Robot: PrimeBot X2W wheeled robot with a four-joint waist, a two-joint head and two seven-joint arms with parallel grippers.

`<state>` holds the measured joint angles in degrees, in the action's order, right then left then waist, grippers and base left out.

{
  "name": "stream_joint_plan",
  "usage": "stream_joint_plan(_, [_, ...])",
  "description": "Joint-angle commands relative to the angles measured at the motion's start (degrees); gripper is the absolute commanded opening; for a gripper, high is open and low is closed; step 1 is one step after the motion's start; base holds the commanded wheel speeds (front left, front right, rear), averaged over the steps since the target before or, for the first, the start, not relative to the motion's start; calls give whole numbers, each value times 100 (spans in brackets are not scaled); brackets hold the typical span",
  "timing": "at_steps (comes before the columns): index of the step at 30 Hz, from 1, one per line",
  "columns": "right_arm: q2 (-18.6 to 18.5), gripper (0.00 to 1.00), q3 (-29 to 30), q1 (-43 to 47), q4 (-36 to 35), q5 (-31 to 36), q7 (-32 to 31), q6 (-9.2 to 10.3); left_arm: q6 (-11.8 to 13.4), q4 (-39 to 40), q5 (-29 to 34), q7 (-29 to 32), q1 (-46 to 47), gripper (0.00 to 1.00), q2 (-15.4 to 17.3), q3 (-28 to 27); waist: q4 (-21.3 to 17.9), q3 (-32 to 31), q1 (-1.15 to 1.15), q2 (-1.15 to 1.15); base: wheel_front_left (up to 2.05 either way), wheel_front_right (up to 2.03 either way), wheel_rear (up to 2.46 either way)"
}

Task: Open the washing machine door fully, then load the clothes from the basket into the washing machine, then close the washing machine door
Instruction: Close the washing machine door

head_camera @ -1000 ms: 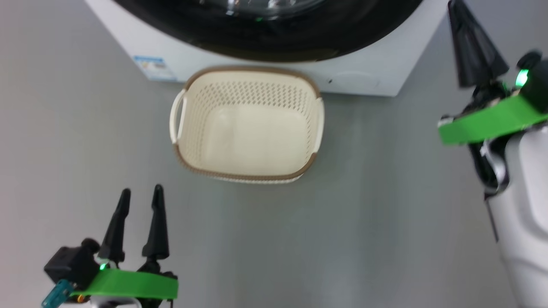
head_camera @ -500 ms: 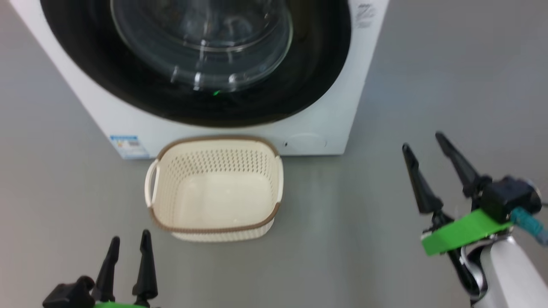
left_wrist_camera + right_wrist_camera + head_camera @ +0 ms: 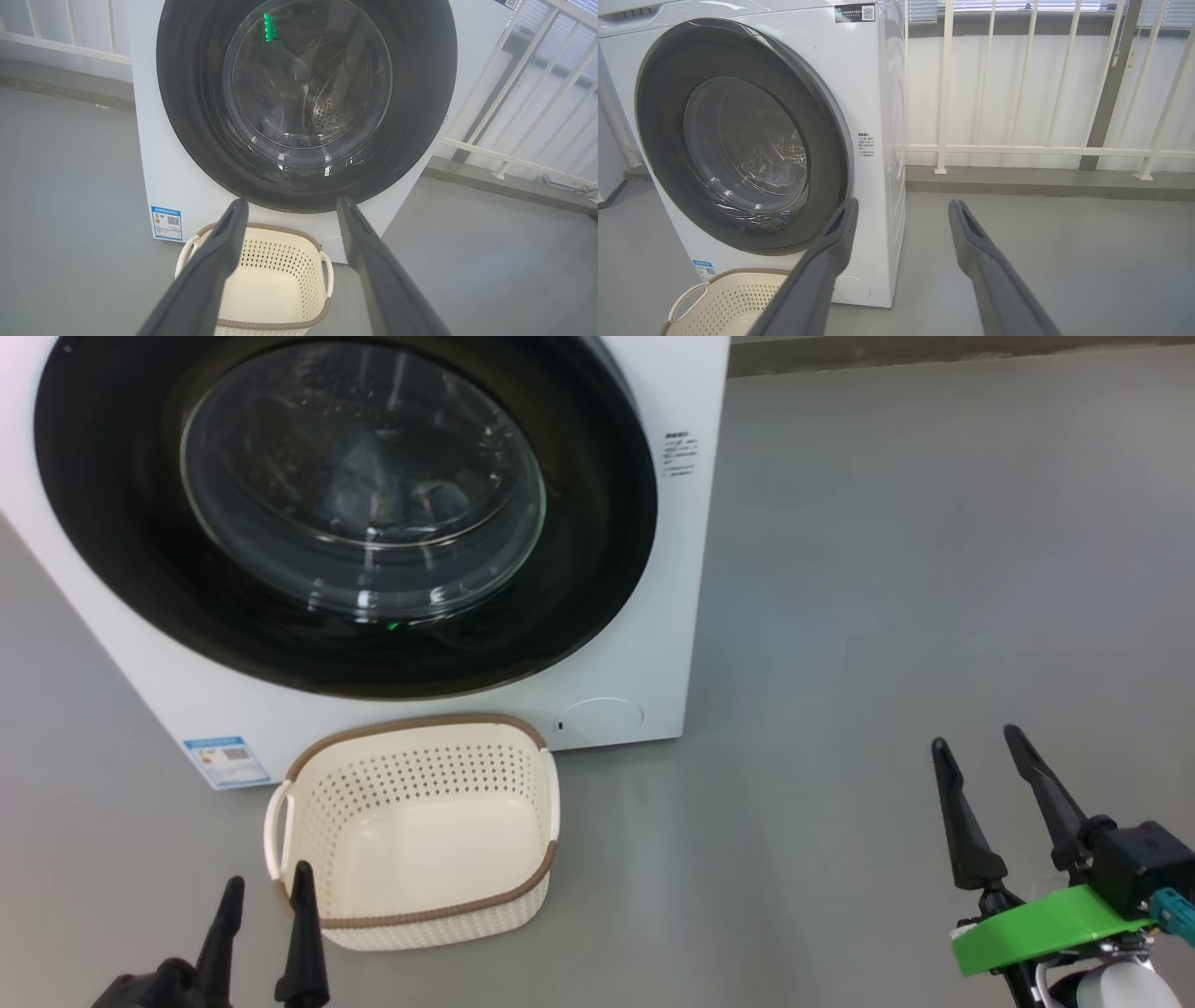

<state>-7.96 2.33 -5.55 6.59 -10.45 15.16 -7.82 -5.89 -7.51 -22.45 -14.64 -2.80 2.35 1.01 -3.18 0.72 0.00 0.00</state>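
Your left gripper (image 3: 266,882), fingers spread, hovers at the near-left rim of the small cream perforated plastic basket (image 3: 411,723). The basket sits on the grey floor (image 3: 840,616) against the white box-shaped washing machine (image 3: 672,569), below its shut, glossy black round door (image 3: 112,523). Your right gripper (image 3: 976,742), also spread, hangs well to the right.
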Motion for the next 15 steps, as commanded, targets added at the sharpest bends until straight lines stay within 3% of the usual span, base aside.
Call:
stream_joint_plan(1, [8, 100, -63, 9, -181, 52, -16, 33, -45, 93, 79, -36, 39, 100, 53, -231, -111, -85, 0, 0, 0, 0, 0])
stream_joint_plan(15, [283, 100, 263, 387, -51, 164, -16, 33, -88, 59, 138, -36, -101, 100, 53, -336, -269, -234, 0, 0, 0, 0, 0])
